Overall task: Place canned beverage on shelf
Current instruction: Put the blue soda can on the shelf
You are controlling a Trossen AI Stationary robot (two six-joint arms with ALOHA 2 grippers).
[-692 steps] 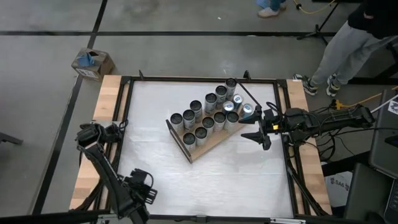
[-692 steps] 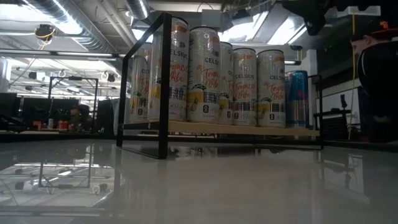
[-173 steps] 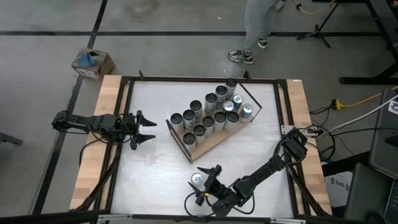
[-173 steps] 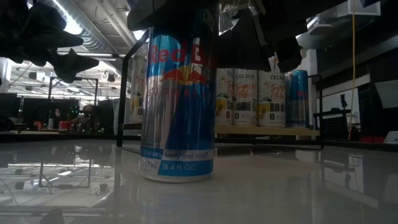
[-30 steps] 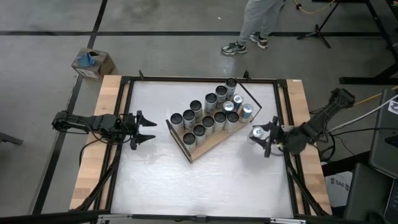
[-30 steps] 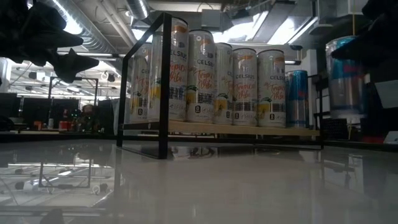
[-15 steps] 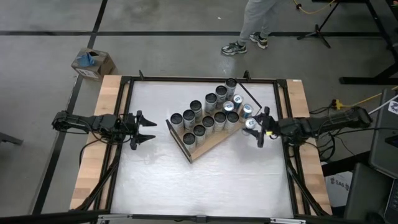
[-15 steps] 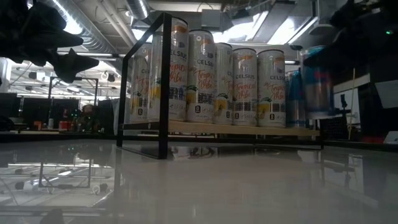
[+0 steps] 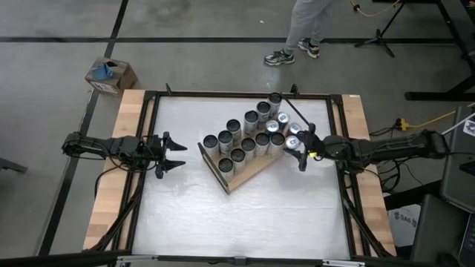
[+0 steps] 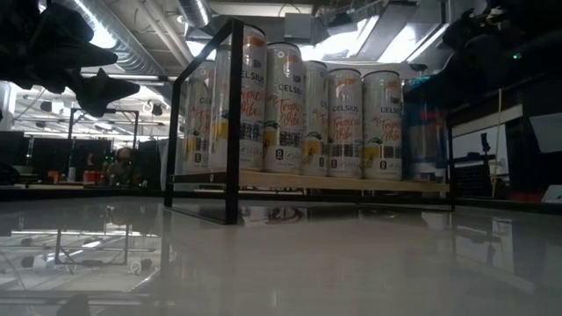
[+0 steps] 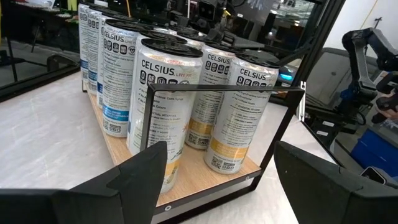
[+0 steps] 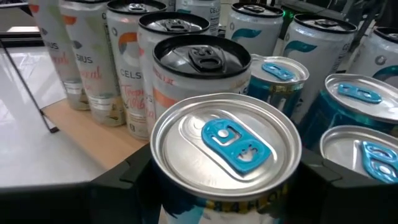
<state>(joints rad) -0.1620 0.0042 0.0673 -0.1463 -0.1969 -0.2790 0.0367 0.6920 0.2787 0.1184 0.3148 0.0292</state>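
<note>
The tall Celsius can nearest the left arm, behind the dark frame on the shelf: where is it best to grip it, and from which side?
Grip the front can just under its rim, coming down from above. It stands upright; the frame bar crosses before it and other cans crowd behind, so a level approach looks blocked.

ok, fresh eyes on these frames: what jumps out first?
The shelf, angled across the middle of the table, packed with upright cans: tall pale Celsius cans and shorter blue-tabbed ones at its right end. Next, the right gripper at that end, shut on a blue-tabbed can beside the others. The left gripper hangs open over the table's left side.
</note>
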